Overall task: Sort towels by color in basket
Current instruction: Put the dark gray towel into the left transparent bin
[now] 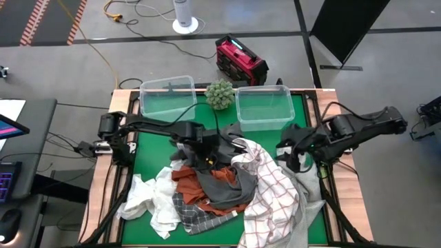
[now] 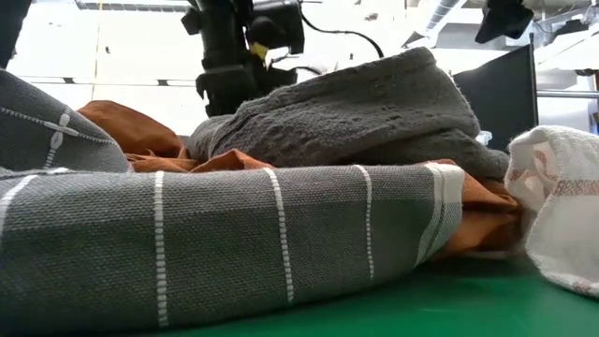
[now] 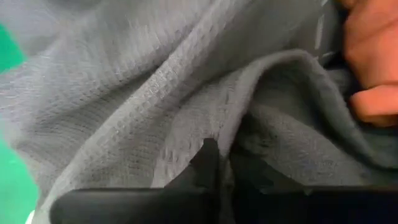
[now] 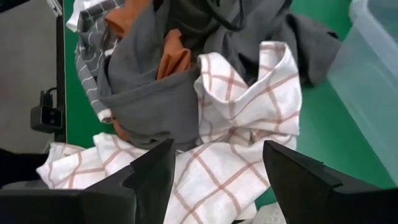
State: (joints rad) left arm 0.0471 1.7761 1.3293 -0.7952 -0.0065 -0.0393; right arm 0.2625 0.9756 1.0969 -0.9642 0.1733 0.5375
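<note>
At the heap of towels (image 1: 220, 189) mid-table, the left gripper (image 1: 207, 153) pinches the dark grey towel (image 3: 155, 93), apparently ready to lift toward a bin (image 1: 167, 96), while the right gripper (image 4: 217, 165) hovers spread nearby.

Lab: floor cables (image 1: 103, 48), hazard tape (image 1: 31, 21)

The table (image 1: 148, 155) is covered in bright green. On it lie a dark grey towel (image 1: 227, 193) with a waffle weave, a rust-orange towel (image 1: 189, 184), a white towel (image 1: 148, 200), and a white towel with thin reddish-brown grid lines (image 1: 275, 196). A grey towel with thin white lines (image 2: 187, 243) forms a plaid. Two clear plastic bins (image 1: 167, 96) stand beside a green ball-shaped plant (image 1: 220, 94). Both arms are dark.
</note>
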